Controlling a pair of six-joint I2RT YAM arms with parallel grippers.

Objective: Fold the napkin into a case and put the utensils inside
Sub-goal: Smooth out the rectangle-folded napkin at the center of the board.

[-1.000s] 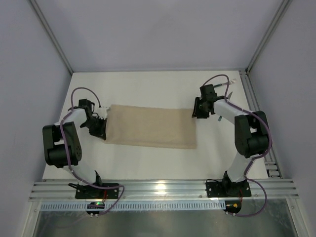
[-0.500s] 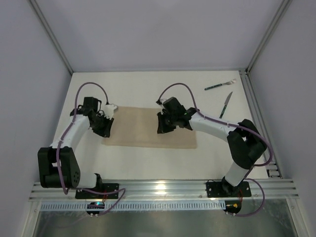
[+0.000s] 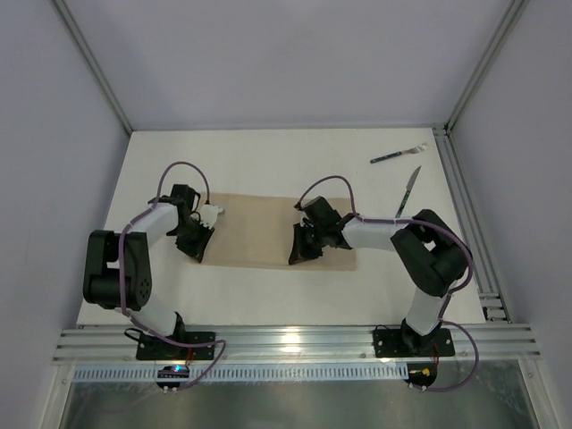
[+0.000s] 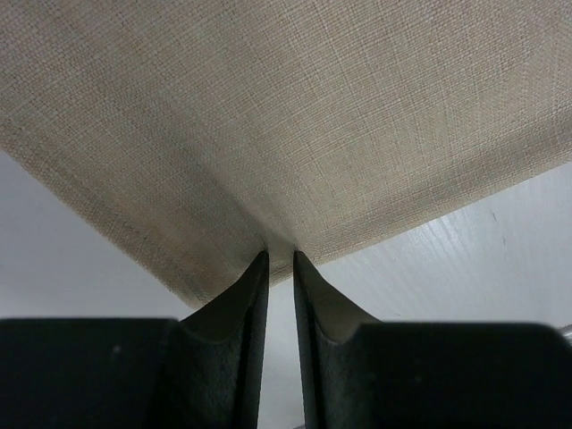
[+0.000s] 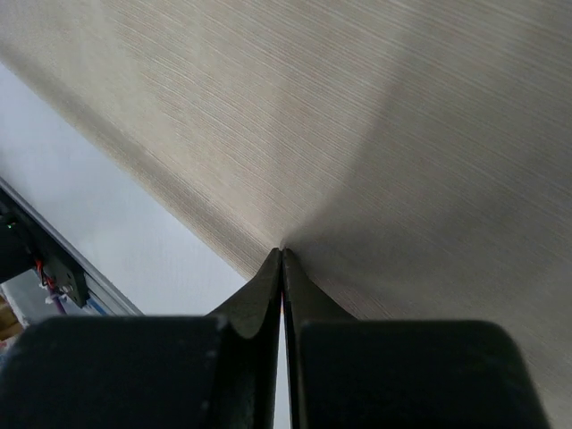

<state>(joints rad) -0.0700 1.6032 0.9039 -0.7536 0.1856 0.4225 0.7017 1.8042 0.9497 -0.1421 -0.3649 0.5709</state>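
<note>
The beige napkin (image 3: 255, 228) lies flat on the table as a long folded rectangle. My left gripper (image 3: 198, 251) is at its near-left corner, and the left wrist view shows the gripper (image 4: 280, 255) pinching the cloth edge (image 4: 295, 116) so that it puckers at the tips. My right gripper (image 3: 296, 257) is at the near edge around mid-length, and the right wrist view shows this gripper (image 5: 282, 250) shut tight on the cloth (image 5: 357, 116). The fork (image 3: 398, 155) and the knife (image 3: 409, 189), both with dark green handles, lie at the far right, away from both grippers.
The white table (image 3: 268, 161) is bounded by grey walls and metal frame posts. A metal rail (image 3: 295, 344) runs along the near edge by the arm bases. A rail also runs down the right side (image 3: 465, 214).
My right gripper moved from the napkin's far-right end leftward across the cloth to its near edge at mid-length. My left gripper moved from the left edge toward the near-left corner.
</note>
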